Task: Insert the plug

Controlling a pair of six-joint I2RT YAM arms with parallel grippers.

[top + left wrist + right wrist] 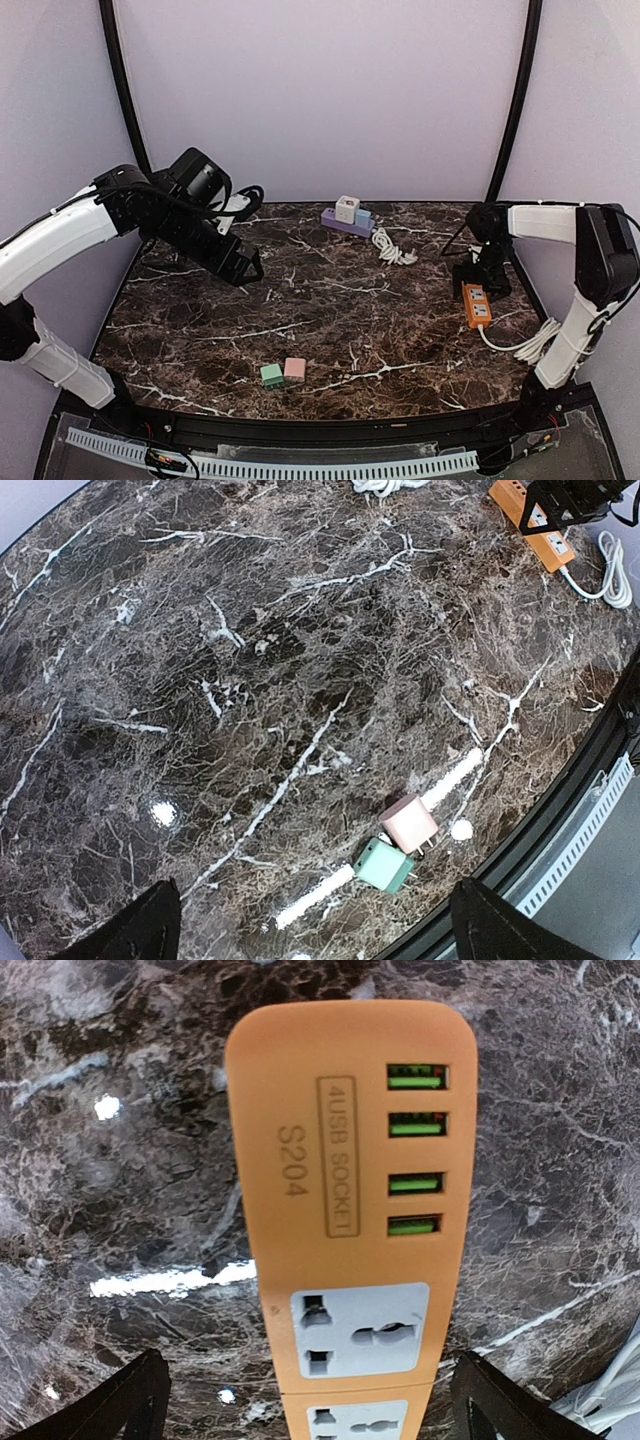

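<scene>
Pink plug (294,369) and green plug (271,375) side by side near the front edge of the marble table (330,300).
Well apart at right, orange power strip (476,305) directly beneath wide-open, empty right gripper (318,1400); left gripper (315,900) likewise spread wide, holding nothing, raised over the table's left.

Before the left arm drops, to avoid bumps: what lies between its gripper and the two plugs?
Only bare marble table, in the top view, between the left gripper and the pink plug and green plug.
</scene>
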